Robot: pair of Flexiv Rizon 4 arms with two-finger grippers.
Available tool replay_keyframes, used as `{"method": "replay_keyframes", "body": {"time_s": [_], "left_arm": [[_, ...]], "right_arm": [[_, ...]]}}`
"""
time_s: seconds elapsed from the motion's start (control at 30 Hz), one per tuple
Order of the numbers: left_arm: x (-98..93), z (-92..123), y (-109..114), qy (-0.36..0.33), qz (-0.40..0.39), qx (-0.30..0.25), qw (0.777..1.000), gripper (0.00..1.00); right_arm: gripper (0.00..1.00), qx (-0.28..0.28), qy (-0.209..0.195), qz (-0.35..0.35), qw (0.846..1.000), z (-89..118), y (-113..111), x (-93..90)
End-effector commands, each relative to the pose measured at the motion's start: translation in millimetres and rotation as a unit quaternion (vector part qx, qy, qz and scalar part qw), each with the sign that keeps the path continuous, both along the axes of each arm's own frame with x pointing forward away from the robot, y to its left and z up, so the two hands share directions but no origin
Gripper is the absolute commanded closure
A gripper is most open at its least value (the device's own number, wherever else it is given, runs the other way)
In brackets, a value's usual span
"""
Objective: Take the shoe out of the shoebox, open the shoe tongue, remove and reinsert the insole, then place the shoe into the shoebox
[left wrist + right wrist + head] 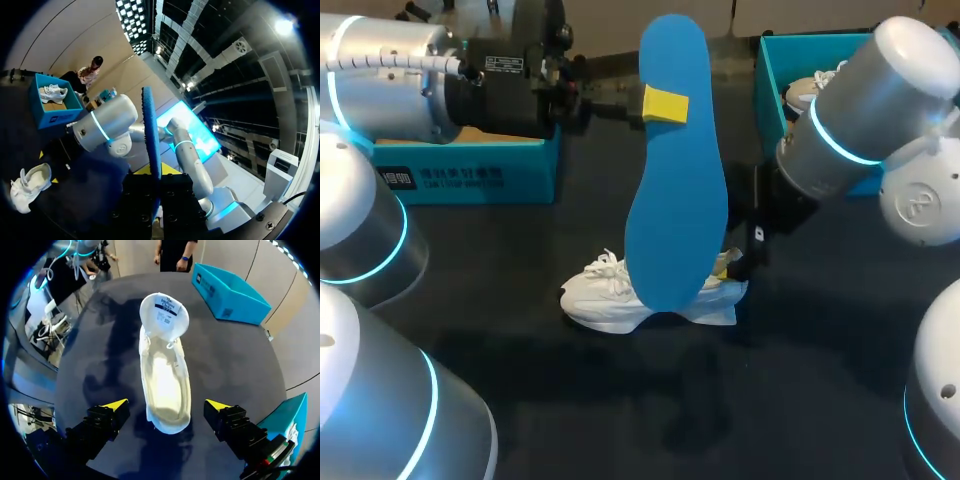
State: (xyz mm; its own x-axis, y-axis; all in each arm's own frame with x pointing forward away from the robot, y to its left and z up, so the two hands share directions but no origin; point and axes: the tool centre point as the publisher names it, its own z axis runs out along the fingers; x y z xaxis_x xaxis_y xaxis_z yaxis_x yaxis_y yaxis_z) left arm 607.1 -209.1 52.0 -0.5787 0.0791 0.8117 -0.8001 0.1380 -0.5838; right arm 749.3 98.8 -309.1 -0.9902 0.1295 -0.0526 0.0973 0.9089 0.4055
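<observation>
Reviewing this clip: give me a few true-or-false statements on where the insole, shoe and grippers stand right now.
1. The insole is out of the shoe, held upright by the left gripper. True.
2. The right gripper is shut on the shoe's heel. False: its fingers stand open on either side of the heel, clear of it.
3. The shoe sits inside the shoebox. False: it lies on the table; the shoebox holds another shoe.
4. The tongue is folded open, leaving the inside of the shoe exposed. True.
</observation>
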Motion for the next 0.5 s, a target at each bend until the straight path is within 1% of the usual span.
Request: {"method": "replay_keyframes", "body": {"time_s": [0.03,0.17,0.4,0.5], "left_arm": [[0.7,-0.3,-1.8,0.000,0.000,-0.001,1.000,1.00],[0.7,-0.3,-1.8,0.000,0.000,-0.001,1.000,1.00],[0.7,-0.3,-1.8,0.000,0.000,-0.001,1.000,1.00],[0.7,-0.3,-1.8,0.000,0.000,-0.001,1.000,1.00]], "right_arm": [[0.00,-0.060,0.018,-0.003,0.998,4.5,8.0,1.7],[0.00,-0.069,0.035,-0.006,0.997,2.7,12.5,5.1],[0.00,-0.071,0.018,-0.020,0.997,1.4,14.1,4.0],[0.00,-0.076,0.019,-0.019,0.997,0.8,14.6,3.2]]}}
